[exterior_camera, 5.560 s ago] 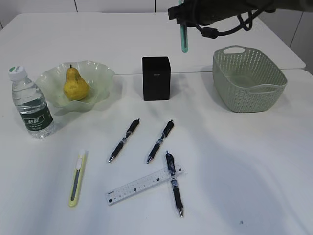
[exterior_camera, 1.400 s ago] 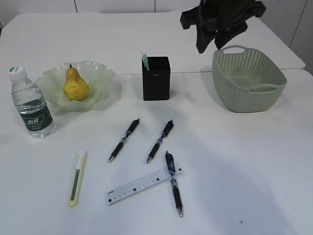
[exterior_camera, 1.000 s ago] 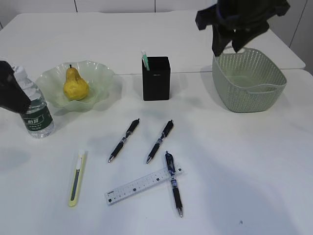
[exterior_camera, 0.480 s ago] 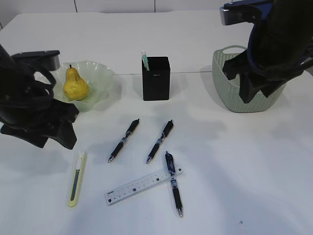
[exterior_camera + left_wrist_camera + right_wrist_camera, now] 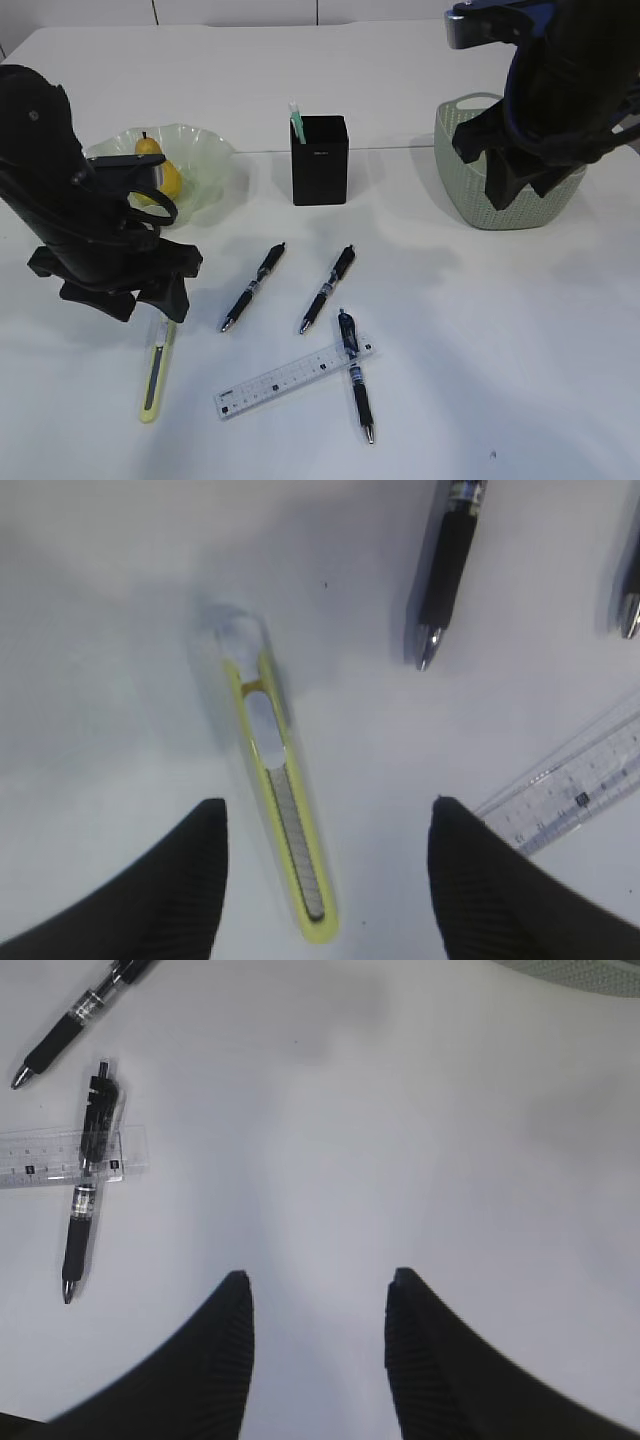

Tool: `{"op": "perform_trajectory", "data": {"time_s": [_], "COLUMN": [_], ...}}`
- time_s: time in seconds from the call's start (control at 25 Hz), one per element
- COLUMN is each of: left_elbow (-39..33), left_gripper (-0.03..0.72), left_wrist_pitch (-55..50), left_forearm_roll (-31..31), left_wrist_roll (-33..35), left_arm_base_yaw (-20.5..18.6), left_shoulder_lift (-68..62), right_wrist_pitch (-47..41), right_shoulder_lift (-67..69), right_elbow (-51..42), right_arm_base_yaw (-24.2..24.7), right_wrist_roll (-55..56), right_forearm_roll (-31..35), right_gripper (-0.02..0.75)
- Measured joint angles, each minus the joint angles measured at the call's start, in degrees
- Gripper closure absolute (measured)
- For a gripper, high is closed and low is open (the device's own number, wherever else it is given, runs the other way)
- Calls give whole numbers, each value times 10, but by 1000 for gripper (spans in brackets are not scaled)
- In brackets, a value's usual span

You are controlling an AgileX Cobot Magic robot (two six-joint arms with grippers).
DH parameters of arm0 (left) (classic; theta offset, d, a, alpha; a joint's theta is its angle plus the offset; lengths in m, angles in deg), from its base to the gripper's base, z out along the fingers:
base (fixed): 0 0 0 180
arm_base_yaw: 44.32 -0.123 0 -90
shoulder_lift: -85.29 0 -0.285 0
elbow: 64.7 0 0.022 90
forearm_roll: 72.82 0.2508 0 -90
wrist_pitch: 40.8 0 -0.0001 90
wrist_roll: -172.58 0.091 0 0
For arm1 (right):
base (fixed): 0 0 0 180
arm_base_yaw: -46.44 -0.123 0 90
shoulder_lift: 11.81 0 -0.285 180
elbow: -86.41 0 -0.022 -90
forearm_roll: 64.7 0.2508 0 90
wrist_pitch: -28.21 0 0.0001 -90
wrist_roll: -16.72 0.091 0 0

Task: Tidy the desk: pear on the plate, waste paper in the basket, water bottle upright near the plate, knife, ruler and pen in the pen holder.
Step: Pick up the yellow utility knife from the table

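Observation:
My left gripper (image 5: 327, 805) is open and hangs over the yellow knife (image 5: 280, 820), which lies flat on the desk (image 5: 480, 330) between its fingers; the exterior view shows that knife (image 5: 155, 372) just below the left gripper (image 5: 150, 296). My right gripper (image 5: 319, 1275) is open and empty over bare desk, in front of the basket (image 5: 465, 140). The pear (image 5: 150, 150) lies on the plate (image 5: 205, 160). A green knife (image 5: 296, 118) stands in the pen holder (image 5: 320, 165). The ruler (image 5: 295, 378) lies under one pen (image 5: 355, 375). The water bottle is hidden behind my left arm. No waste paper shows.
Two more pens (image 5: 253, 287) (image 5: 328, 288) lie in the middle of the desk. The left wrist view shows a pen tip (image 5: 447, 570) and the ruler's end (image 5: 580, 790) to the right of the knife. The right arm covers part of the basket.
The green knife, once in my right gripper, now stands in the pen holder. The right arm moved to the basket's front. The left arm came in over the yellow knife, hiding the bottle.

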Motion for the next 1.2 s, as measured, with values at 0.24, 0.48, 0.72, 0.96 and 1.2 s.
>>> {"op": "perform_trajectory", "data": {"time_s": [0.24,0.48,0.72,0.96,1.2], "left_elbow": [0,1,1,1,1], "left_gripper": [243,243,251,256,281], "left_wrist_pitch": [20,32,34,50,50], "left_forearm_roll": [6,6,6,6,6], "left_wrist_roll": [0,-18,-27,-29,-30], "left_arm_base_yaw": [0,0,0,0,-14], "left_shoulder_lift": [-18,-45,-65,-66,-66], "right_wrist_pitch": [0,0,1,1,1], "right_shoulder_lift": [0,0,0,0,0], "right_elbow": [0,0,0,0,0], "right_arm_base_yaw": [-1,-1,-1,-1,-1], "right_wrist_roll": [-4,-5,-7,-9,-10], "right_forearm_roll": [0,0,5,10,12], "right_gripper": [385,385,386,386,386]}}
